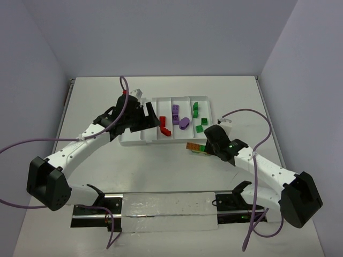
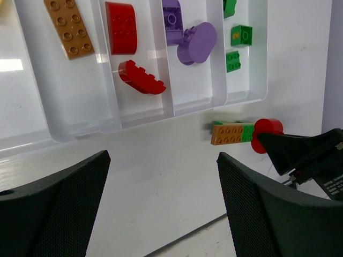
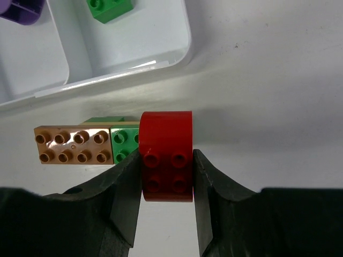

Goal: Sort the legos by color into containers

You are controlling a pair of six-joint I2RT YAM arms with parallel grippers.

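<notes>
One red brick (image 3: pixel 166 136) sits clamped in the right end effector (image 3: pixel 166 160); next it likely needs lifting toward the tray (image 2: pixel 69 104)

Table (image 1: pixel 161 171): a white, matt top, lightly scuffed, stretching to the enclosure on three sides.
Walls (image 1: pixel 161 32): plain pale lilac-grey panels at the back and both sides.
Near-edge strip (image 1: pixel 166 211): a glossy sheet along the table's front, possibly clear plastic over a dark rail.

Open table (image 3: pixel 278 107) flanks the red brick (image 3: pixel 166 155); tray rim (image 3: pixel 107 75) and orange-brown brick (image 3: pixel 72 143) crowd it elsewhere.
</notes>
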